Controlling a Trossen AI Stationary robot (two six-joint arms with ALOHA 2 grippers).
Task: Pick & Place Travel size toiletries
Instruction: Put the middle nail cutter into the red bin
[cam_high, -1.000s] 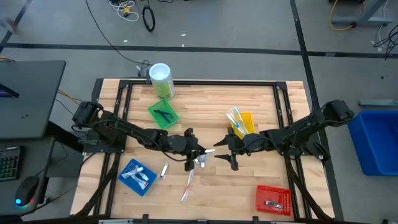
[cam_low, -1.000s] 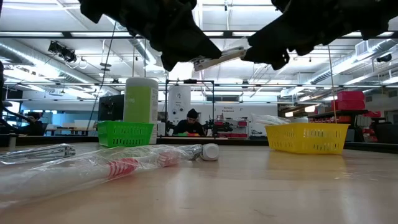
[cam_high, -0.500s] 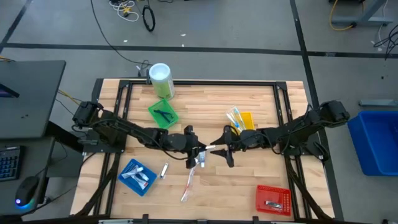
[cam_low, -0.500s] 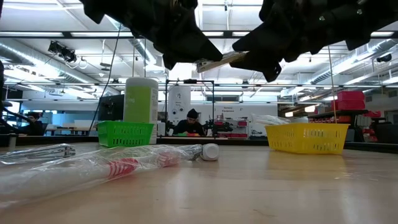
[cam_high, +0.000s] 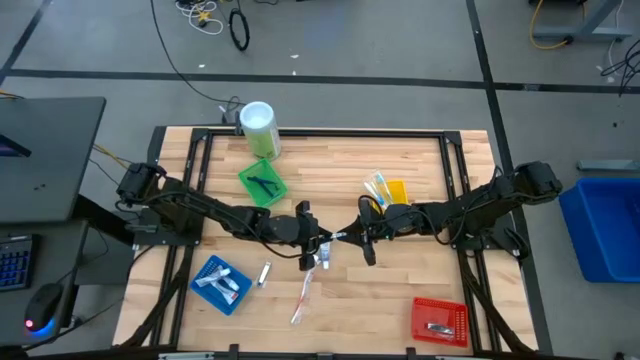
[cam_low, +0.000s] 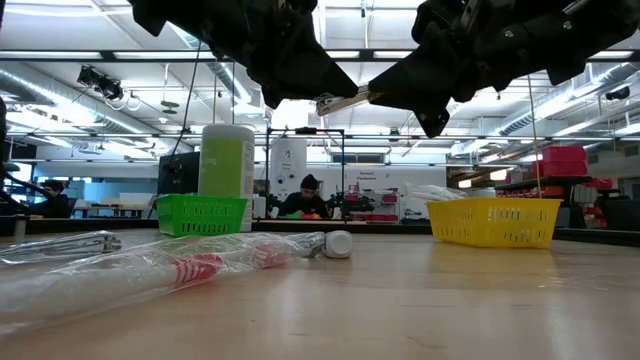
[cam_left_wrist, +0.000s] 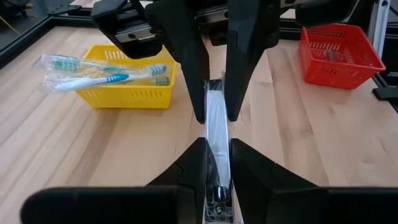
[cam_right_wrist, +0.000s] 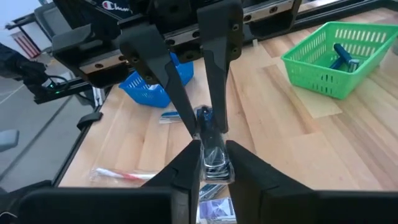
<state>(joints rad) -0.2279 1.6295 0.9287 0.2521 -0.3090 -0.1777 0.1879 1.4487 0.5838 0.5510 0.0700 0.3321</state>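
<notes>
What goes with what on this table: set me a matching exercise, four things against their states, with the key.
Things:
1. yellow tray
2. green tray
3. red tray
4. slim packet

States:
A. holds dark pieces
B. in the air, held between the left pincer and the right pincer
C. holds wrapped toothbrushes
D. holds one silvery item

Pairs: 1-C, 2-A, 3-D, 4-B
</notes>
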